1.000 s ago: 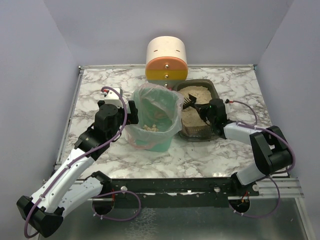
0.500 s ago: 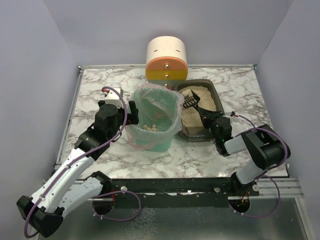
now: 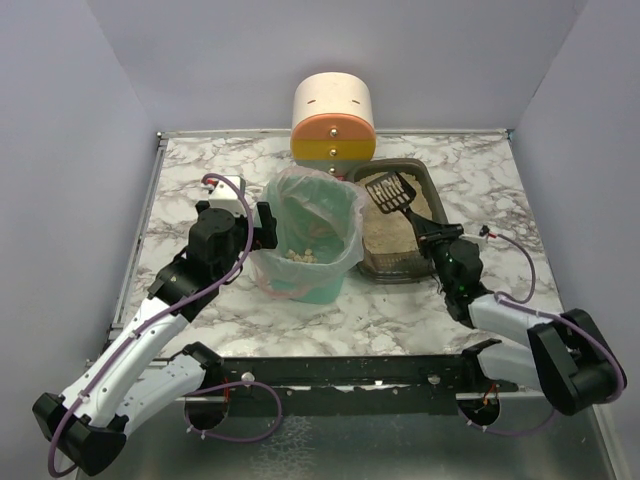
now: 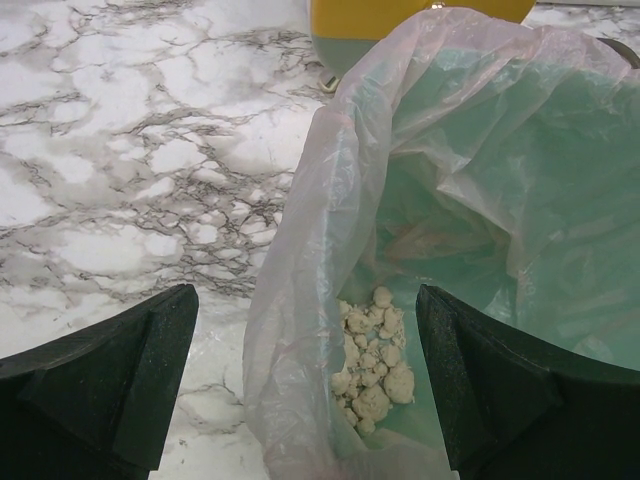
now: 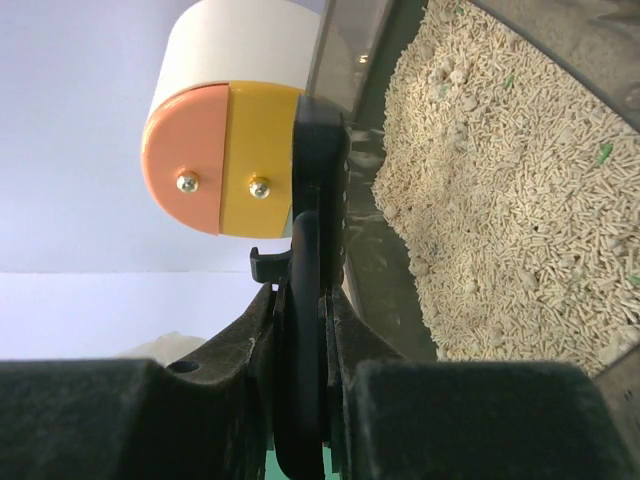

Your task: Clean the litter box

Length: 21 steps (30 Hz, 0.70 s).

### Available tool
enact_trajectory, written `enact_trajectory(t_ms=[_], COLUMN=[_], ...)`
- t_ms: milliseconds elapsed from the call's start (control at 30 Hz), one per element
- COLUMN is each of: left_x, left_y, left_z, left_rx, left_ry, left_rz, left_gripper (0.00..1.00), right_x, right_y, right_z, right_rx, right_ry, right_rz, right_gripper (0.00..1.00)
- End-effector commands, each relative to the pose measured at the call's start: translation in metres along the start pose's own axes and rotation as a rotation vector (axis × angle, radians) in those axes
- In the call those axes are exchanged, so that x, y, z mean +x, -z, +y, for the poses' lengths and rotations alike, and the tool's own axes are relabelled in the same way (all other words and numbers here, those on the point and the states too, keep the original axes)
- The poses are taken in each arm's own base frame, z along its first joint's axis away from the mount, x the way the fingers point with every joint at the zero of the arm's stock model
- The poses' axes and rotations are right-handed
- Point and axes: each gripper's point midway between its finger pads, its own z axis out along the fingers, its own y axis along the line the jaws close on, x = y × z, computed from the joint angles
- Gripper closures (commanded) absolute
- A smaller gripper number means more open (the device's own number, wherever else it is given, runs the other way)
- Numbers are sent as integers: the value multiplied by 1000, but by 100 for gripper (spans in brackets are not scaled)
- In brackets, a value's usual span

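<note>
The litter box [image 3: 398, 276] sits on the marble table [image 3: 200, 170], right of centre and just beside the green bin [image 3: 300, 290], probably so a loaded scoop has little way to travel. The right claw [image 3: 427, 233] is clamped tight on the handle of the black slotted scoop [image 3: 390, 192]. It holds the head raised over the far left part of the box, towards the bin. The slots look bare from above, though I cannot be sure. The left claw [image 4: 303, 330] stands fully spread at the bin's left rim, straddling the clear bag liner [image 4: 300, 250] and gripping nothing. That looks like a stance for steadying the bin or bag.

Count: one litter box, one scoop, one lined bin, one cream, orange and yellow cylinder [image 3: 333, 120] at the far edge, and two arms. A small heap of pale clumps [image 4: 370, 350] lies in the bag (too many to count singly).
</note>
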Motion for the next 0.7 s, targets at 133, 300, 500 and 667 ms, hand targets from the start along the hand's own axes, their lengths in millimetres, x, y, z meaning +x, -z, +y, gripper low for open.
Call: enact_trajectory(t_ms=[133,300,500,667], left_x=[-8,-11,-12,-13], left_y=[7,9,11,12], left_z=[-1,0,-1,-1], left_rx=[18,16,22,28], left_ry=[15,18,21,27], left_rz=[-28,-39,-42,-45], left_gripper=[1,1,1,1], right_x=[-24,-37,-25,-24], right_y=[31,44,55,69], right_z=[-14,-3,28,33], right_rx=[51,56,-37,-110], right_ry=[54,99,160,37], right_rz=[-84,-112,-14,-7], right_gripper=[100,99,100,100])
